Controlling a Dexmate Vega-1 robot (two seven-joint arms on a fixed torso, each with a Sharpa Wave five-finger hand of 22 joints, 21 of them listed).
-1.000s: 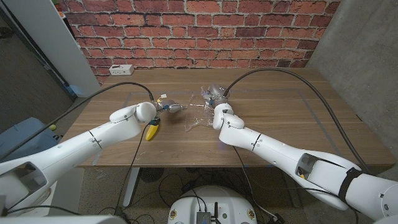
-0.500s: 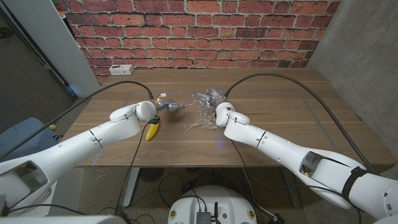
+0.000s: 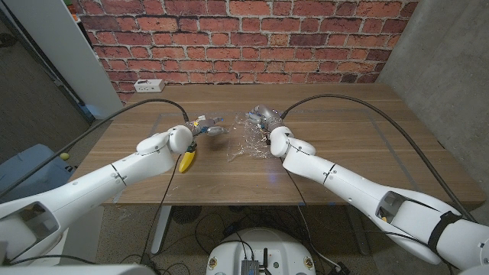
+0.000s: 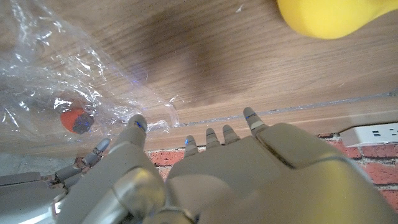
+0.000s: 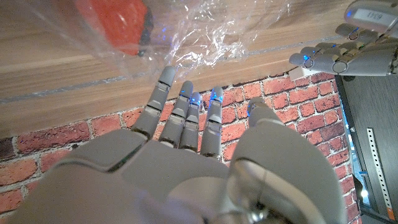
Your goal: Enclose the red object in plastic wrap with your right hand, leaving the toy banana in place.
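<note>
A crumpled sheet of clear plastic wrap (image 3: 244, 142) lies mid-table, and the small red object (image 4: 76, 119) sits under it (image 5: 118, 18). The yellow toy banana (image 3: 187, 160) lies to the wrap's left, its end (image 4: 329, 15) clear of the plastic. My right hand (image 3: 263, 118) hovers at the wrap's far right edge, holding nothing, fingers (image 5: 186, 112) stretched out with their tips close to the plastic. My left hand (image 3: 206, 127) is at the wrap's left edge beyond the banana, fingers (image 4: 214, 138) spread and holding nothing.
A white power strip (image 3: 147, 85) lies at the table's far left edge, below the brick wall. Bare wooden table (image 3: 351, 130) stretches to the right of the wrap. Black cables run from both wrists across the table.
My right forearm has swung a little to the right, and its hand dipped toward the wrap and came back to the wrap's far edge. My left hand's fingers are still spread.
</note>
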